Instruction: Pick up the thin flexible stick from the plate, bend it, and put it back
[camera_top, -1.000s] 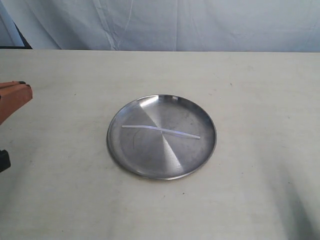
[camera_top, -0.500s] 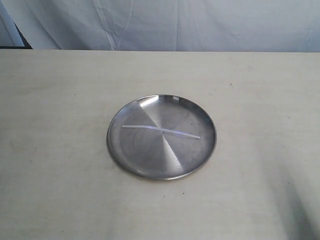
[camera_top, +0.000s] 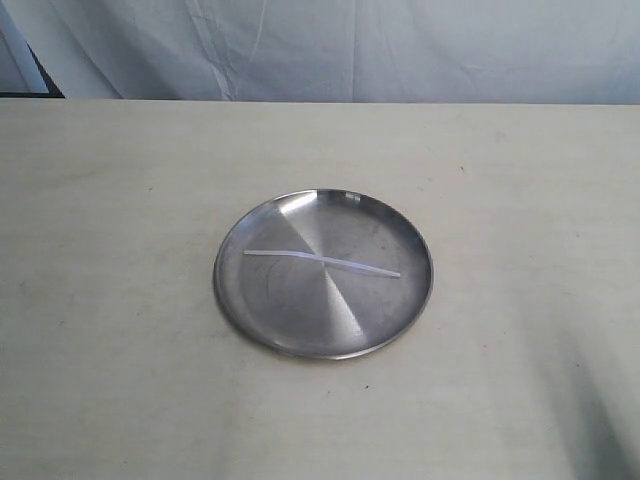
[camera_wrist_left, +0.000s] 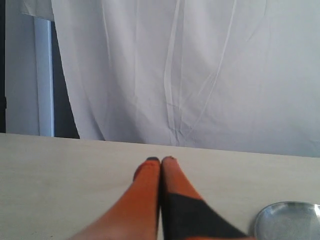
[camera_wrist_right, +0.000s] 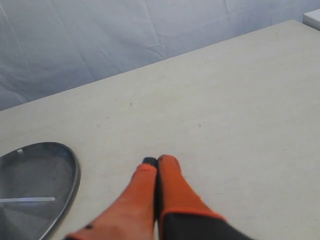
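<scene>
The round steel plate (camera_top: 240, 300) sits mid-table, and the thin whitish stick (camera_top: 320, 262) lies across its middle, slightly kinked. Neither gripper shows in the exterior view. In the left wrist view my left gripper (camera_wrist_left: 160, 160) is shut with nothing in it, its orange fingers (camera_wrist_left: 145, 187) pressed together over bare table; the plate's rim (camera_wrist_left: 280, 212) peeks in beside them. In the right wrist view my right gripper (camera_wrist_right: 157, 161) is also shut and empty, a short way from the plate (camera_wrist_right: 55, 172), where one end of the stick (camera_wrist_right: 30, 199) shows.
The beige table (camera_top: 520, 180) runs to a back edge under a white cloth backdrop (camera_top: 400, 50). A dark gap (camera_top: 45, 88) shows at the far left corner. A small white object (camera_wrist_right: 312, 17) sits at the table's corner in the right wrist view.
Two seconds ago the left gripper's orange fingers showed at the left edge of the exterior view; they have since withdrawn out of that view. Plate and stick have not moved.
</scene>
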